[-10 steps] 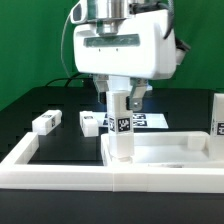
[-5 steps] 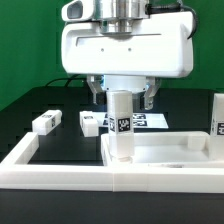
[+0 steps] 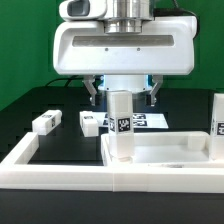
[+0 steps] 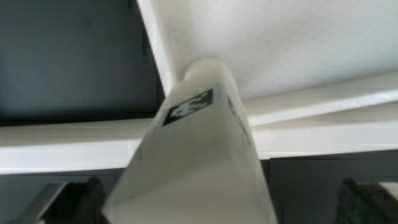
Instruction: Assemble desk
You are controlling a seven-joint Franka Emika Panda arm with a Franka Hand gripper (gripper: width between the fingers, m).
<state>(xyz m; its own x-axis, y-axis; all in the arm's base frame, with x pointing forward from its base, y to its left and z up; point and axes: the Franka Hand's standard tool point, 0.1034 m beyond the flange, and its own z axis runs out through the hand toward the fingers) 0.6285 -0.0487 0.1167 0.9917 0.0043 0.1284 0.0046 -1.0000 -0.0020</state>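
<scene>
The white desk tabletop (image 3: 172, 151) lies hollow side up at the front of the exterior view. One white tagged leg (image 3: 120, 122) stands upright in its near left corner. My gripper (image 3: 122, 95) hangs right over the top of this leg. It is open, with one dark finger (image 3: 93, 92) on each side of the leg and clear of it. In the wrist view the leg (image 4: 199, 150) fills the middle, the tabletop's ribs (image 4: 302, 100) lie beyond it, and my gripper (image 4: 214, 205) straddles it.
Two loose tagged legs (image 3: 45, 122) (image 3: 91, 122) lie on the black surface at the exterior view's left. Another leg (image 3: 217, 115) stands at the right edge. The marker board (image 3: 152, 120) lies behind the upright leg. A long white rim (image 3: 55, 172) frames the front.
The hand has turned about its upright axis over the standing leg, from angled to broadside to the camera. The leg and the loose parts have not moved.
</scene>
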